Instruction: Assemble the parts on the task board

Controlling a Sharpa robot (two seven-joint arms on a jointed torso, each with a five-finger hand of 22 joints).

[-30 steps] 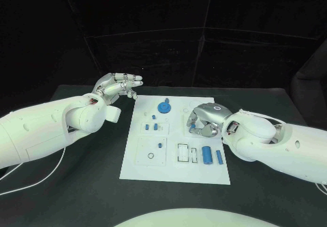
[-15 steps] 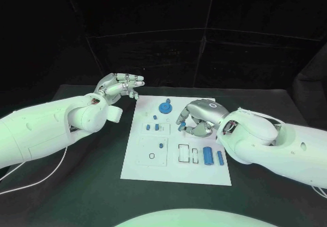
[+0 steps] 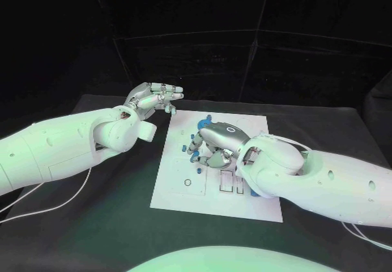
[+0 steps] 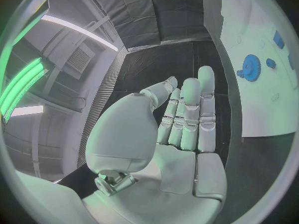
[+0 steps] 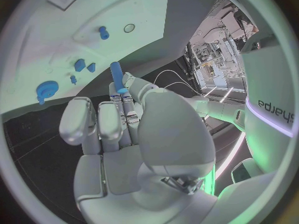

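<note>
A: Where is the right hand [image 3: 214, 144], and what does it hold?
B: It is over the middle of the task board [image 3: 245, 122], pinching a blue peg [image 5: 116, 76] at its fingertips.
A: And the left hand [image 3: 153, 97]?
B: Raised beyond the board's far left corner, fingers together and extended, gripping nothing.
A: Which parts lie on the board?
B: A blue gear [image 4: 251, 64] at the far end; small blue pieces [image 5: 79, 64] nearer the centre.
</note>
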